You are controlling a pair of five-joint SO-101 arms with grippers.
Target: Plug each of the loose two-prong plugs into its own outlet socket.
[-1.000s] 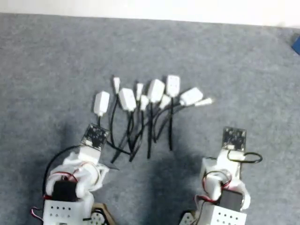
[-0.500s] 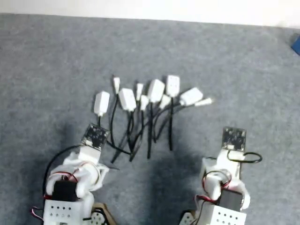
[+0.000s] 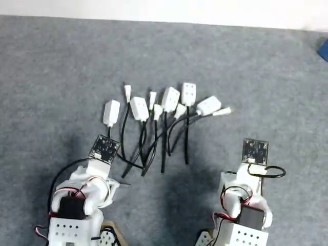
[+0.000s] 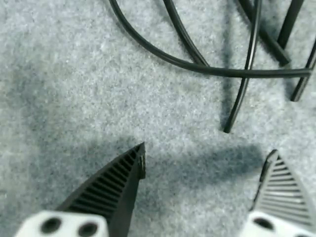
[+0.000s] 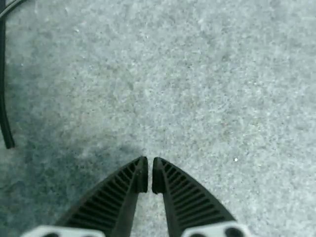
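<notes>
High view: white plugs (image 3: 127, 92) and sockets (image 3: 170, 97) lie fanned mid-bench (image 3: 266, 66), black cords (image 3: 164, 143) trailing toward the arms. Left wrist view: left gripper (image 4: 206, 152), fingers (image 4: 113, 182) spread wide, empty, cord ends just beyond. Right wrist view: right gripper (image 5: 149, 167), fingers (image 5: 118, 192) closed on nothing, low over the bench.

Hovers low over the grey carpet (image 4: 74, 89): the left gripper (image 4: 206, 151), jaws spread wide, nothing between them. Shows two black ribbed fingers (image 4: 113, 187), tips pointing to the far side. Throws a dark shadow (image 4: 197, 165) on the carpet between the tips. Beyond the tips, on the far side, several black cables (image 4: 197, 66) lying flat and crossing each other. Nearest to the gap, one thin cable end (image 4: 227, 129), apart from both fingers.
</notes>
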